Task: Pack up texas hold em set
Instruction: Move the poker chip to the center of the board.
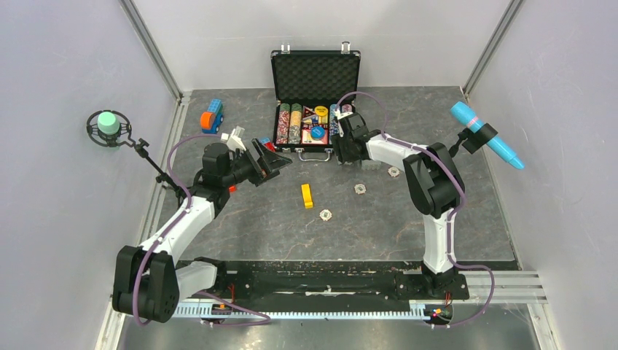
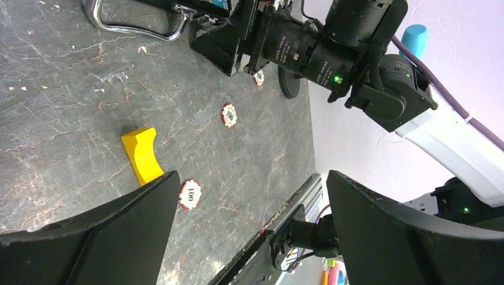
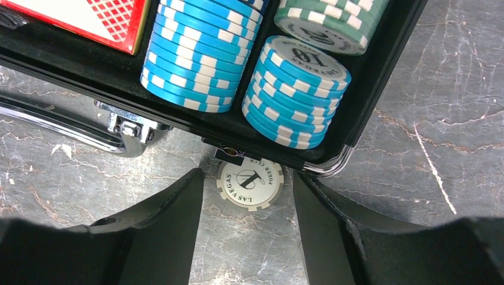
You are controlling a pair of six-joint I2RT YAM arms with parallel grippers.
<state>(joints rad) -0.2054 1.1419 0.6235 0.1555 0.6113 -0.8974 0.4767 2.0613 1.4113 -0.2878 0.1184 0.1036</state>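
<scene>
The texas hold em set's black briefcase (image 1: 315, 73) stands open at the back, with rows of coloured chips in its tray (image 3: 380, 71). Blue chip stacks (image 3: 297, 89) fill its near right corner. A white "Las Vegas" chip (image 3: 249, 182) lies flat on the table against the case's front edge, between the open fingers of my right gripper (image 3: 248, 178), untouched. Three red-and-white chips (image 1: 360, 189) lie loose further out; one (image 2: 190, 194) shows beside a finger of my left gripper (image 2: 252, 178). That gripper is wide open and holds nothing, hovering left of the silver handle (image 1: 315, 154).
A yellow block (image 1: 307, 195) lies mid-table near the loose chips. Red and blue toy bricks (image 1: 212, 117) sit at the back left. A green-topped stand (image 1: 108, 124) is on the left and a blue marker-like holder (image 1: 484, 135) on the right. Walls enclose the table.
</scene>
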